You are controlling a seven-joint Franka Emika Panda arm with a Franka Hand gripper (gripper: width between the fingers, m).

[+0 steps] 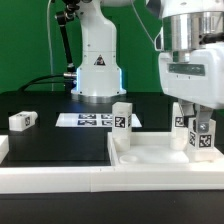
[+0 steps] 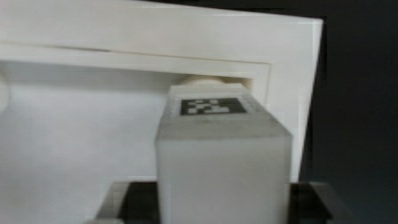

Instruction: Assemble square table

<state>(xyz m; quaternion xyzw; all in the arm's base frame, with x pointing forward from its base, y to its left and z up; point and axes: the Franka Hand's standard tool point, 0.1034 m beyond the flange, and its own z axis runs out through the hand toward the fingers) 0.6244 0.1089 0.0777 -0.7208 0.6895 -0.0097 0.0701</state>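
Note:
The white square table top (image 1: 150, 155) lies at the exterior view's right, and one tagged leg (image 1: 121, 120) stands upright at its left corner. My gripper (image 1: 198, 128) hangs over the top's right side, shut on a second white leg (image 1: 201, 140). That leg is upright, with its lower end at or just above the top. In the wrist view this leg (image 2: 217, 140) fills the middle between my dark fingers (image 2: 134, 200), its tag facing the camera. The table top's rim (image 2: 107, 60) lies behind it. A third leg (image 1: 22, 121) lies loose at the far left.
The marker board (image 1: 90, 120) lies flat in front of the white robot base (image 1: 97, 60). A long white rail (image 1: 50, 175) edges the black surface (image 1: 55, 145) at the front. Another small tagged piece (image 1: 180, 122) shows just behind my gripper.

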